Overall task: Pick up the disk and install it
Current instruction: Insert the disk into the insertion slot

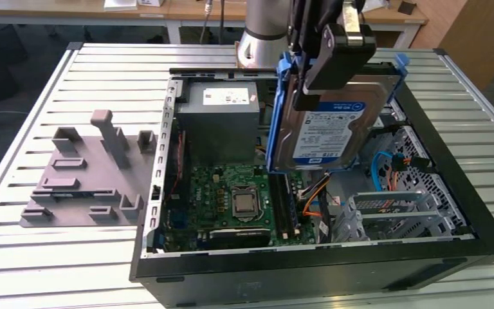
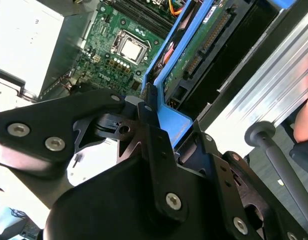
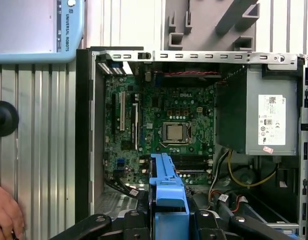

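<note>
Disk (image 1: pixel 337 132): we see it held upright, clear above the open computer case (image 1: pixel 316 267), its label showing in the exterior view.
End effector (image 1: pixel 320 87): closed on the disk's blue carrier; fingers (image 2: pixel 146 112) pinch its edge in the second wrist view.
Grey box (image 1: pixel 221 112): just beside the disk, toward the exterior view's left.
Table (image 1: pixel 49 264): slatted, carries the case and a grey fixture (image 1: pixel 84 180).

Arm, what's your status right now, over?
Gripper: jaws shut on disk. Disk hangs upright above open case, not seated. A hand at the table beside the case, clear of the disk.
</note>
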